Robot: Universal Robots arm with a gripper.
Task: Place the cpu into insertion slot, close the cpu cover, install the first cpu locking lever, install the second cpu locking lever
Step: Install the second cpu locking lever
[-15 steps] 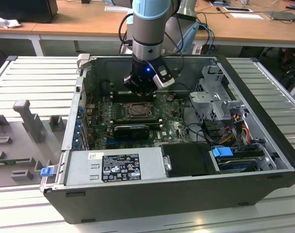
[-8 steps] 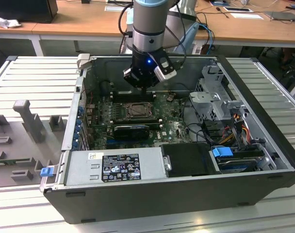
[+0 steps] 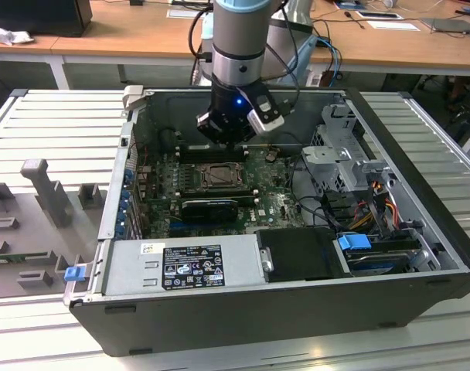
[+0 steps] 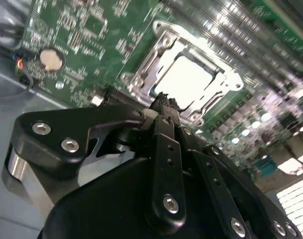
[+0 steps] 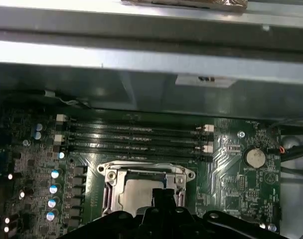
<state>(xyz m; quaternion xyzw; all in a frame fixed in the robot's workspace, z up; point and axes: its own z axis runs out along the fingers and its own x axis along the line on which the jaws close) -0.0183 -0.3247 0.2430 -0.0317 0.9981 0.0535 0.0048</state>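
The insertion slot [image 3: 219, 177] lies in the middle of the green motherboard inside the open computer case. The pale cpu [image 4: 185, 81] sits in it, also seen in the first wrist view [image 5: 137, 191]. The silvery cpu cover [image 4: 152, 55] lies flat around it, the chip showing through its window; in the first wrist view its frame [image 5: 109, 175] is level with the board. My black gripper [image 4: 161, 101] hangs just above the slot's edge, fingers pressed together with nothing between them. In the exterior view the gripper [image 3: 225, 141] is over the slot's far side.
Black memory slots [image 5: 134, 138] run along the slot's far side. A black card [image 3: 210, 207] lies on its near side. A coin cell [image 5: 254, 158] sits on the board. The drive cage and cables [image 3: 351, 174] are at the exterior view's right, the power supply [image 3: 185, 264] in front.
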